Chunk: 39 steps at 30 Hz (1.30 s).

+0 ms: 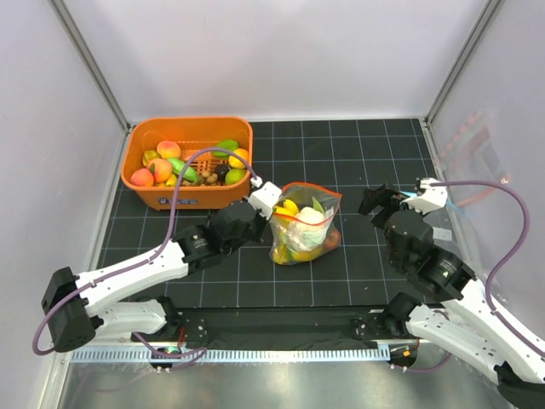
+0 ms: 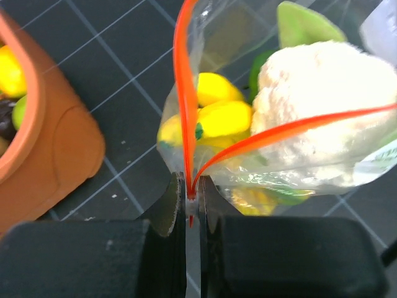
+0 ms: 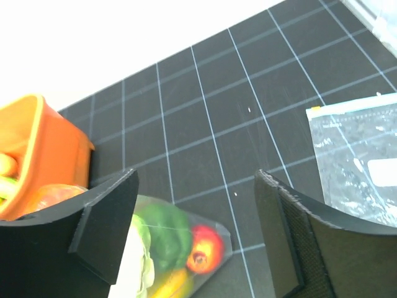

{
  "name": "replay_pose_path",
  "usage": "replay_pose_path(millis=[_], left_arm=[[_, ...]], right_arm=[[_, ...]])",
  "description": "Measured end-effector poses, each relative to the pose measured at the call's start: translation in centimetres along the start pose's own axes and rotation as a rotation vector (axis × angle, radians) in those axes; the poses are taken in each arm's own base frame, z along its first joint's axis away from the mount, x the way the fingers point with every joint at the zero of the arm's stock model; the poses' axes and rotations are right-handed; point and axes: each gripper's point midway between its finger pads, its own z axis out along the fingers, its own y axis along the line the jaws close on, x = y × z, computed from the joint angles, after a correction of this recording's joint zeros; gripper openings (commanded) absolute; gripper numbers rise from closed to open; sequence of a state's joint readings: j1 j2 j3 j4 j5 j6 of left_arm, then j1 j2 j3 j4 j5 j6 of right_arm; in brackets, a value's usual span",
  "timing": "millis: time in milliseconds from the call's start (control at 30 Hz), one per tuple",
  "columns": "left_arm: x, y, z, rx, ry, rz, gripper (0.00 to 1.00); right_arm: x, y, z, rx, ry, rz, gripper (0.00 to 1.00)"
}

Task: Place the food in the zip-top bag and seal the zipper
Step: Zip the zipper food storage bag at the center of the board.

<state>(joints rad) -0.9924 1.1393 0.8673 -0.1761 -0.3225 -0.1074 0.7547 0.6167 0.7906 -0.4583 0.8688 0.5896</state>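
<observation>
Centrally on the counter [image 1: 358,153], the zip-top bag [image 1: 308,245], food [image 1: 312,216] inside, points its gaping mouth toward frame top. Left pincer [image 1: 271,207] clenches the zipper [image 1: 317,187] at its left corner; right pincer [image 1: 381,200] hangs released, rightward, apart.

A robot test cell in a lab; plain white panel walls [image 1: 281,51] close it in on three sides, held by bare metal posts [image 1: 89,64] at the corners; the work surface is a black mat [image 1: 358,153] ruled with a white grid; a left arm [image 1: 128,274] and a right arm [image 1: 477,315], both white and black, sit along a metal rail [image 1: 255,352] at the near edge, trailing purple cables [image 1: 477,182]; the fruit [image 1: 162,169] in the orange basket [image 1: 162,198] is plastic toy stuff.
</observation>
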Motion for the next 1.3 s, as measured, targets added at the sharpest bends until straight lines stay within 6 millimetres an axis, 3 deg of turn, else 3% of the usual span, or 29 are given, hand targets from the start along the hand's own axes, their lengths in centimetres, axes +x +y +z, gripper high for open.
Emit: replay_pose_path(millis=[167, 367, 567, 667, 867, 1033, 1167, 1300], left_arm=[[0.3, 1.2, 0.0, -0.053, 0.012, 0.042, 0.04], [-0.1, 1.9, -1.0, -0.062, -0.020, 0.079, 0.09], [0.7, 2.1, -2.6, -0.028, -0.107, 0.109, 0.06], [0.5, 0.9, -2.7, 0.046, -0.137, 0.136, 0.00], [0.9, -2.1, -1.9, 0.199, -0.110, 0.239, 0.00], [1.6, -2.5, -1.6, 0.224, -0.065, 0.295, 0.00], [1.8, -2.3, -1.9, 0.222, -0.060, 0.304, 0.00], [0.7, -1.9, -2.7, 0.208, -0.097, 0.305, 0.00]], right_arm=[[-0.6, 0.7, -0.1, -0.038, -0.011, 0.000, 0.87], [2.6, 6.3, -0.2, -0.328, 0.114, -0.118, 0.95], [5.4, 9.8, -0.5, -0.507, 0.203, -0.201, 0.95], [5.9, 10.6, -0.7, -0.554, 0.217, -0.214, 0.94], [6.4, 11.2, 0.0, -0.559, 0.224, -0.270, 0.94], [6.3, 12.2, 0.8, -0.580, 0.217, -0.389, 0.93], [6.8, 13.0, 1.2, -0.627, 0.208, -0.470, 0.87], [8.3, 14.9, 2.6, -0.662, 0.270, -0.589, 0.74]])
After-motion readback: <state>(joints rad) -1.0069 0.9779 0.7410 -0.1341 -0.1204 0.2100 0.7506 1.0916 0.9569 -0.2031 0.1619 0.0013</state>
